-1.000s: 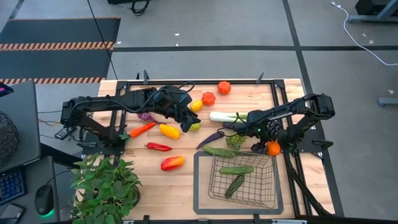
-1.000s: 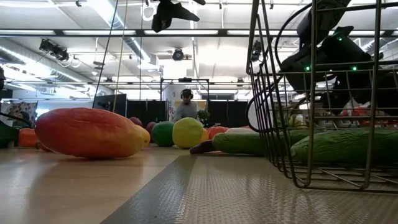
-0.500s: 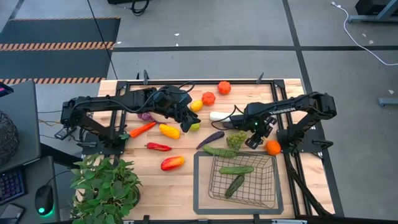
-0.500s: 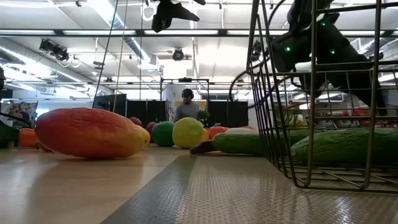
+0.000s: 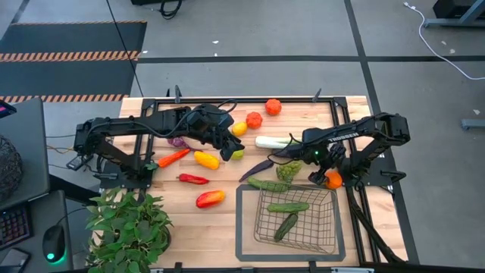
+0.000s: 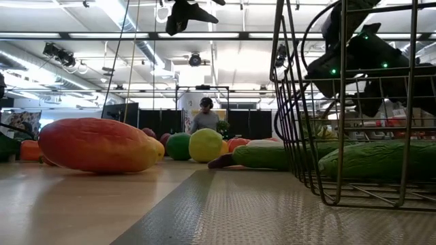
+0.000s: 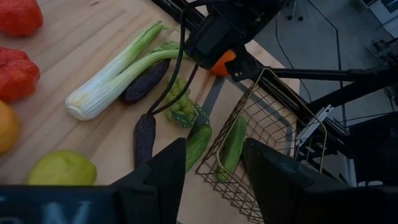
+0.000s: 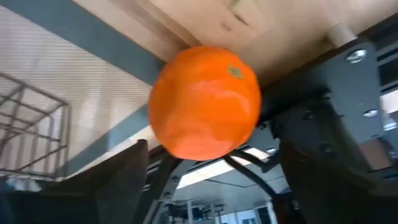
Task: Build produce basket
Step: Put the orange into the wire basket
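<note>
Right gripper (image 5: 327, 171), fingers spread wide, is poised at an orange; two green cucumbers (image 5: 287, 207) are held in the wire-mesh basket (image 5: 331, 220).

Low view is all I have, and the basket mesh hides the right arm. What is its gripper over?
Observer: The right gripper is open, over an orange at the table's right edge.
Operator: Is that orange in the basket?
Observer: No. It lies outside the basket, beyond its far right corner.
Operator: What's inside so far?
Observer: Two green cucumbers; a third lies outside against the far rim.
Operator: And the left arm?
Observer: The left gripper hovers by the lime, holding nothing.
</note>
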